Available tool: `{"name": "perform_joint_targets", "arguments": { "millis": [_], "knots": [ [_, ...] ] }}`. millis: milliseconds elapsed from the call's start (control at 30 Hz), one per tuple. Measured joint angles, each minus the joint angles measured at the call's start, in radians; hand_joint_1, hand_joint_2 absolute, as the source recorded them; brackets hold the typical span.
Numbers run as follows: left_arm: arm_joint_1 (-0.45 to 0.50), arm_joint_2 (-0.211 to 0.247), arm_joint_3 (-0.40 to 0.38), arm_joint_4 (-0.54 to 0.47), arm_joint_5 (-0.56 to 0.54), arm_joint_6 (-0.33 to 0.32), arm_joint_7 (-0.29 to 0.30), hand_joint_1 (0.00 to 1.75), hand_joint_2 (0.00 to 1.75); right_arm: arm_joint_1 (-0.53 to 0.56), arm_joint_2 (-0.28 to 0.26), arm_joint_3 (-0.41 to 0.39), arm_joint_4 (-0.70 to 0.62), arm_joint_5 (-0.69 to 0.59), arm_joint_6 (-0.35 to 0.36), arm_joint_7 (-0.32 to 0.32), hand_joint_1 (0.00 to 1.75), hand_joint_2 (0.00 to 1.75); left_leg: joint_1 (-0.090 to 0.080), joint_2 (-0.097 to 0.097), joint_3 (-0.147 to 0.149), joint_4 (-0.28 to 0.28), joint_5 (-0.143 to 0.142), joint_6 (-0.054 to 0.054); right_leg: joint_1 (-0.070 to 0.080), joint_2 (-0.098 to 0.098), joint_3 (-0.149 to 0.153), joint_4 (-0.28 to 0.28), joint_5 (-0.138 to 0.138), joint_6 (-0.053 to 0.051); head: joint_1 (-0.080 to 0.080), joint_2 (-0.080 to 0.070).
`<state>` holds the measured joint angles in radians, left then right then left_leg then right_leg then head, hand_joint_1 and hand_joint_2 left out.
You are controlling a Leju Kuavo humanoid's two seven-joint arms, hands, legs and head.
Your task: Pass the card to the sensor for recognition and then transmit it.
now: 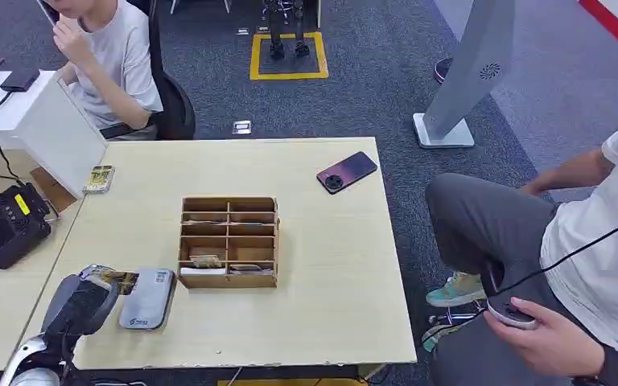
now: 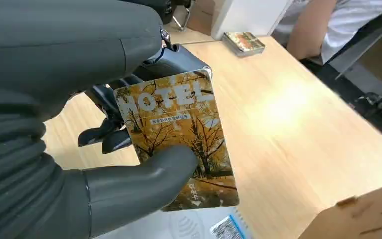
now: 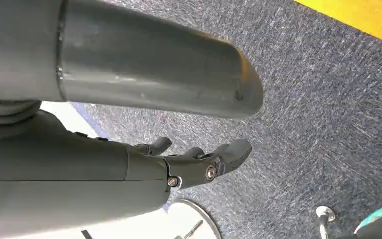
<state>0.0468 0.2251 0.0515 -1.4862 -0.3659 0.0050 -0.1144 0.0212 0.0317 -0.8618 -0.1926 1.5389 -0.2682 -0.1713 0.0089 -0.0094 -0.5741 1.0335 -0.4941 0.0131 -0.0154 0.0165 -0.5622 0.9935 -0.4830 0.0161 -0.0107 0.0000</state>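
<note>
your left hand, at the lower left of the head view, is grasping the card: the thumb presses on its printed face, darker fingers behind it. the card is yellow, with autumn trees and "hotel" across it. in the head view the card sticks out just over the far left corner of the grey sensor, which lies flat on the table. right of the sensor stands a wooden rack with slots. a phone lies toward the upper right of the table. your right hand hangs above carpet, fingers released and holding nothing.
</note>
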Motion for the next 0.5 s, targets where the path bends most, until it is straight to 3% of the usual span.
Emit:
{"name": "perform_joint_targets", "arguments": {
  "millis": [500],
  "knots": [
    [-0.005, -0.027, -0.03, 0.042, -0.079, 0.019, 0.012, 1.75, 1.75, -0.003, 0.0, -0.007, 0.0, 0.0, 0.001, 0.0, 0.0, 0.0, 0.0, 0.0, 0.0, 0.0, 0.0, 0.0, 0.0, 0.0, 0.0, 0.0, 0.0, 0.0, 0.0, 0.0]
  ]
}}
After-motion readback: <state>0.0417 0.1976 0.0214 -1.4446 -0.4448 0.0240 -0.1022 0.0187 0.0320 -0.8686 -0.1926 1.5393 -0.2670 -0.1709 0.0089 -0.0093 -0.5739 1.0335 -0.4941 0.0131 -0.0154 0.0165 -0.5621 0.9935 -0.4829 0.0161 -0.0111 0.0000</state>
